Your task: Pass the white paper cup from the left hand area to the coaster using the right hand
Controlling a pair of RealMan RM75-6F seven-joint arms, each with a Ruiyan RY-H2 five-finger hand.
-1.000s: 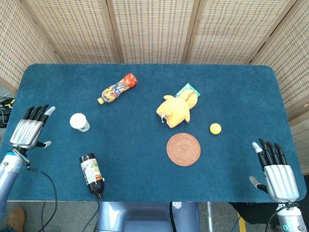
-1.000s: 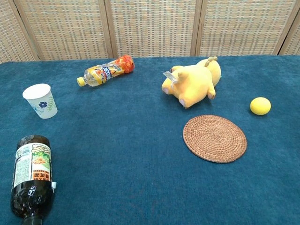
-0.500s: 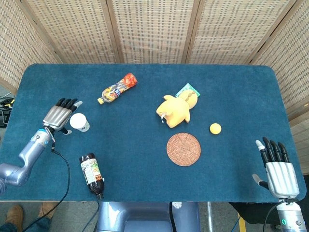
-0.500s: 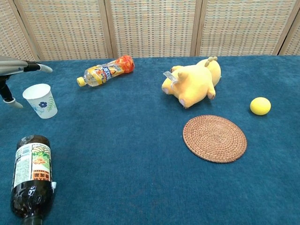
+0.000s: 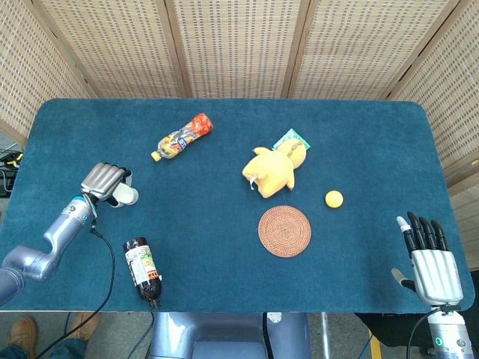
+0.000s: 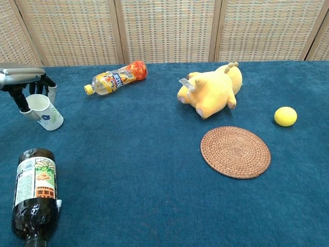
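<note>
The white paper cup [image 6: 46, 112] with a blue flower print stands at the table's left side, tilted a little. My left hand [image 6: 23, 82] comes down over it, its thumb on one side of the rim and its fingers [image 6: 42, 86] curled behind. From the head view the left hand [image 5: 105, 181] covers most of the cup [image 5: 128, 196]. The round woven coaster [image 5: 284, 231] lies right of centre, bare, also seen as the coaster [image 6: 235, 152]. My right hand [image 5: 430, 263] hangs at the front right corner, fingers straight and apart, holding nothing; the chest view does not show it.
A yellow-capped drink bottle [image 5: 182, 137] lies at the back left. A dark bottle [image 5: 142, 269] lies near the front edge, below the cup. A yellow plush toy [image 5: 271, 170] on a green packet sits just behind the coaster, and a small yellow ball [image 5: 334, 198] to its right.
My left hand has swung in from the table's left edge onto the cup and curled its fingers around it; the cup now tilts. My right hand shifted slightly to the right.
</note>
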